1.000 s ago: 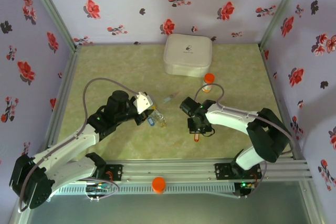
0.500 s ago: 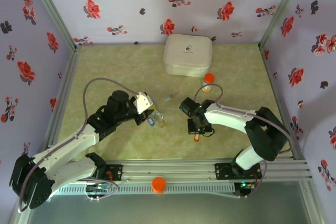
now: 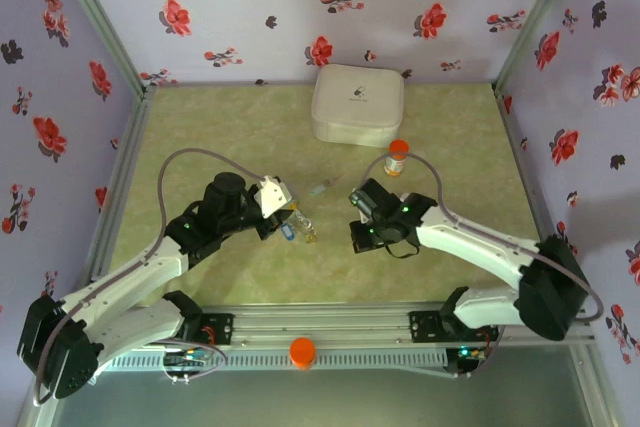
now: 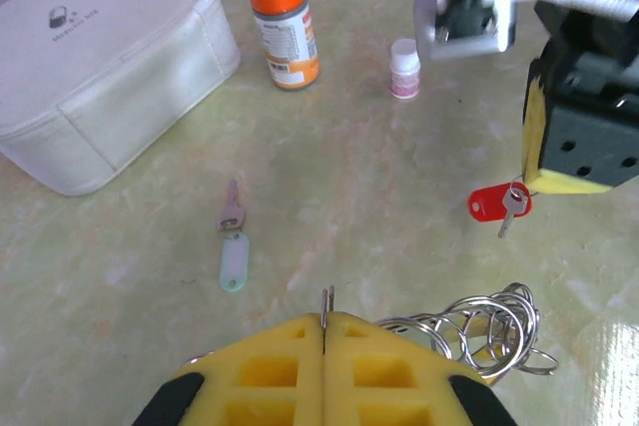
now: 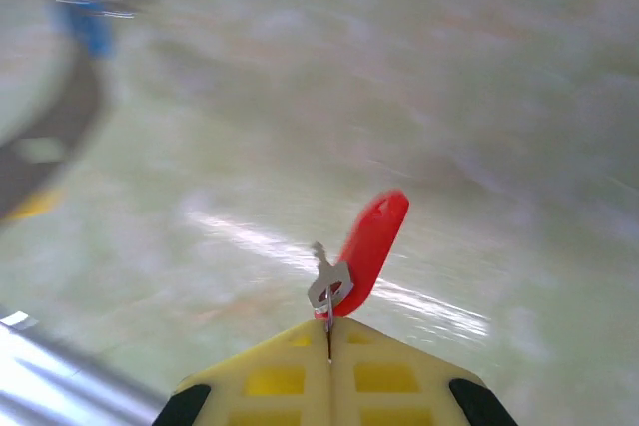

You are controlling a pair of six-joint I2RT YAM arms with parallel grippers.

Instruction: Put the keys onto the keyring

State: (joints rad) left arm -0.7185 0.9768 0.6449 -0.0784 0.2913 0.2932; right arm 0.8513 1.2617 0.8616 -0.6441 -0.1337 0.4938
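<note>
Right hand (image 5: 329,331) is clamped shut on the red key (image 5: 367,246). Left hand (image 4: 325,318) is pinched shut on the keyring (image 4: 489,331), mid-desk (image 4: 379,167), nearer the front edge.

box (image 3: 357,105) rear centre | bottle (image 3: 398,157) right-front of box | loose key (image 4: 232,242) before box

Lilac walls (image 3: 300,7) with red and dark flower prints; mottled green-beige tabletop (image 3: 230,127); aluminium corner posts (image 3: 100,22), front rail (image 3: 330,322).
</note>
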